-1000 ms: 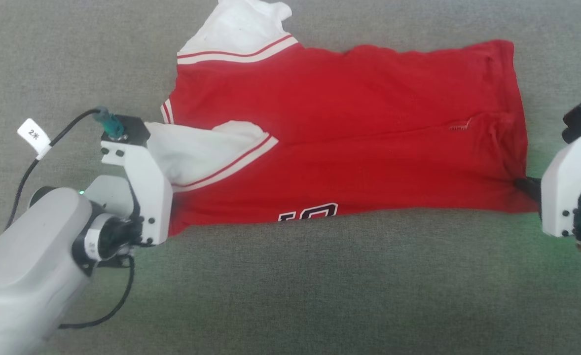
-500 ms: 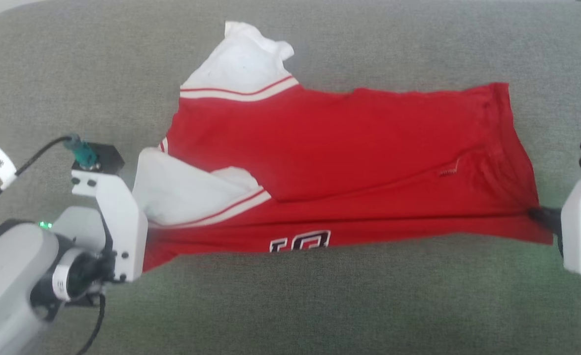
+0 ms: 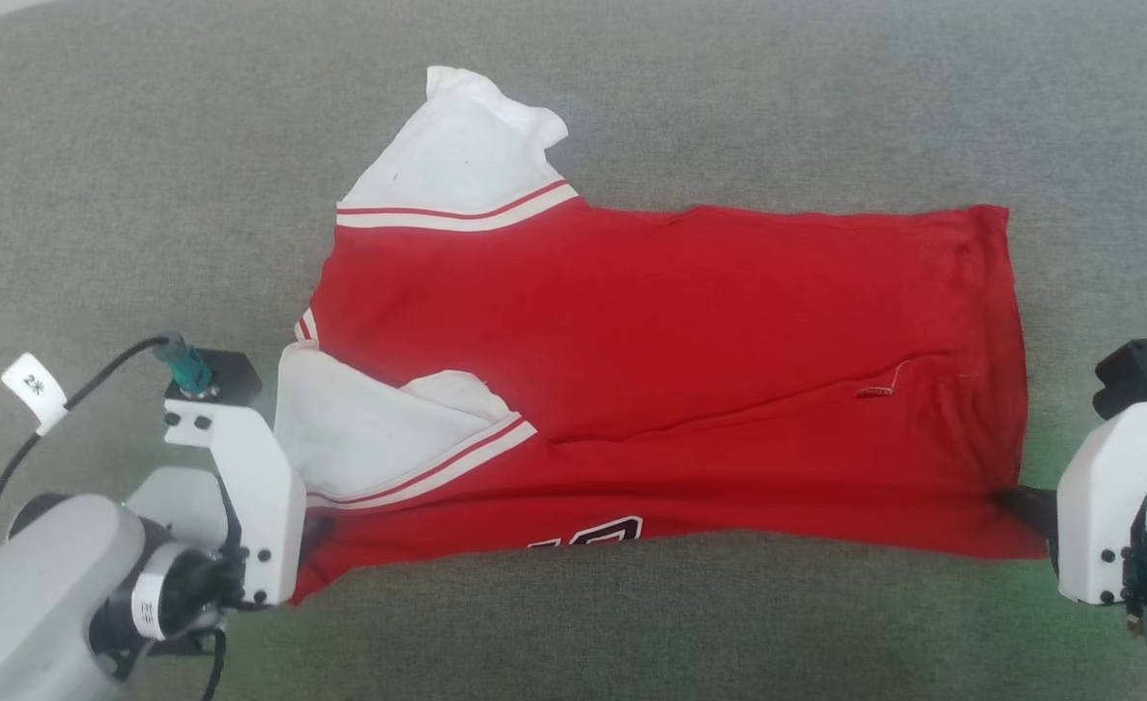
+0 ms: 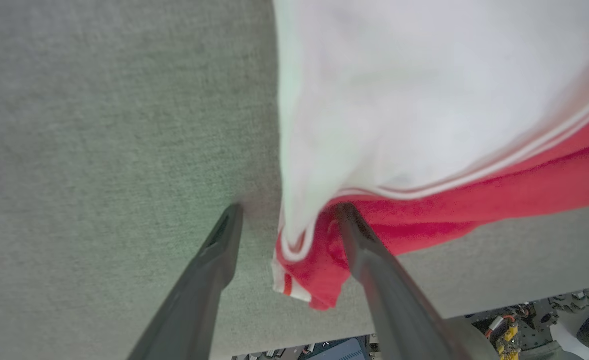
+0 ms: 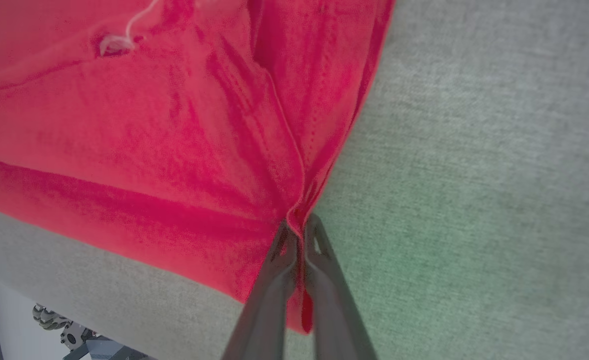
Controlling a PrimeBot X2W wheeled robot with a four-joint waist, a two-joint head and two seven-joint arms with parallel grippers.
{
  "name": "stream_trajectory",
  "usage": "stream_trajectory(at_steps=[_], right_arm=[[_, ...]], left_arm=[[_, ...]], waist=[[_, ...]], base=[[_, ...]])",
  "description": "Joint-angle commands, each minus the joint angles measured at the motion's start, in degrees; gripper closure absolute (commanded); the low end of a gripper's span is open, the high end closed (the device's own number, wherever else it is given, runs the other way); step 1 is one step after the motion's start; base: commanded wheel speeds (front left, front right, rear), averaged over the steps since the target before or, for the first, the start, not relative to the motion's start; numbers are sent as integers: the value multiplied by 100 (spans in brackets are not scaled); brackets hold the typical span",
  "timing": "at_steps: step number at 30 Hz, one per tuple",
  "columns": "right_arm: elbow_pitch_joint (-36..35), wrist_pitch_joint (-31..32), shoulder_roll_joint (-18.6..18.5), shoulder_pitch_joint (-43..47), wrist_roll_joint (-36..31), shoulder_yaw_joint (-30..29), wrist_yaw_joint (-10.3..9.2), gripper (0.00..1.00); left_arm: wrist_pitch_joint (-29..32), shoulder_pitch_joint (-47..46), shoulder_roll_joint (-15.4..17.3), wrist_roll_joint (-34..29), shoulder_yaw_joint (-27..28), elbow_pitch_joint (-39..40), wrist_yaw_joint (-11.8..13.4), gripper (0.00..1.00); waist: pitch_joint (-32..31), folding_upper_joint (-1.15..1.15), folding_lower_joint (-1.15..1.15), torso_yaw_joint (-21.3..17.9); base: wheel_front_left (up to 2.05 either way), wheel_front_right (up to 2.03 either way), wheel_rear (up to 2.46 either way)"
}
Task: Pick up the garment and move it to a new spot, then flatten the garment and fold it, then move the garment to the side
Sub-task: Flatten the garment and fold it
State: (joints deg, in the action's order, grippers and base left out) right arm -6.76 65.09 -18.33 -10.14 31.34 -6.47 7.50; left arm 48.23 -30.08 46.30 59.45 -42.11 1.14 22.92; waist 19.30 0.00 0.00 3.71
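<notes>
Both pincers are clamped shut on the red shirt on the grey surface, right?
Not quite: only the right pincer is clamped shut on the shirt. The left pincer is open, its fingers spread either side of a shirt corner, as the left wrist view shows.

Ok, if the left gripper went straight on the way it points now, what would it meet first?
Most likely the garment: its bunched corner lies between the open jaws of the left gripper, white sleeve fabric directly ahead.
</notes>
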Motion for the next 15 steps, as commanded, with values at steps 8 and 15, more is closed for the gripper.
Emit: stream_trajectory(at_steps=[8, 15], right_arm=[[14, -230, 98, -167, -76, -24, -2, 0], [-393, -923, 81, -393, -126, 88, -1, 0]], left_arm=[[224, -436, 221, -89, 159, 271, 37, 0], [410, -1069, 500, -293, 343, 573, -19, 0]], waist=[[-167, 0, 0, -136], [-245, 0, 0, -398]], base=[[0, 0, 0], [0, 0, 0]])
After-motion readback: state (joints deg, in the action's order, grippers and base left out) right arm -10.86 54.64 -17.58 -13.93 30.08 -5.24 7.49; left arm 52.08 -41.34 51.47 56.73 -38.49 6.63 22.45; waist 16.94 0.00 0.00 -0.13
